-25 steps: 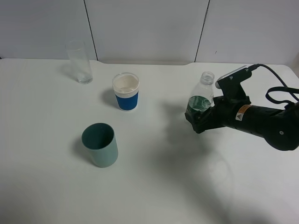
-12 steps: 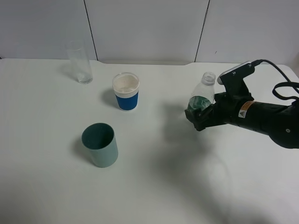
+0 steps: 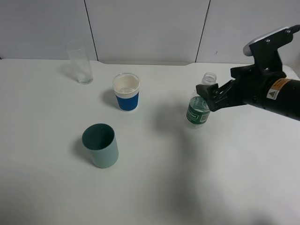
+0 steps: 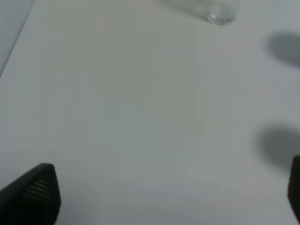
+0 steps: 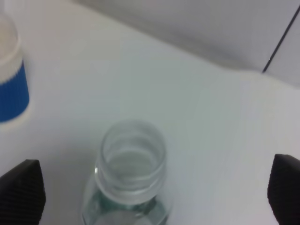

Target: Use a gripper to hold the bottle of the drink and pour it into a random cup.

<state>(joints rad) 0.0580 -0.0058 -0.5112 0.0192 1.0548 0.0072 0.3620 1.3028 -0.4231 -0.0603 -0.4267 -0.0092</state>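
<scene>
The right gripper hangs above the white table with its jaws spread wide, one on each side of the uncapped drink bottle, gripping nothing. That bottle stands upright, well right of the blue-sleeved paper cup. The left gripper is also spread, holding nothing

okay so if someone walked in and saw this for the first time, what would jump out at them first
Probably the black right gripper on the right of the table, jaws wide open beside the uncapped bottle, which stands upright, unheld. Next, the blue-sleeved cup near the middle, with a grey-green cup in front of it.
</scene>
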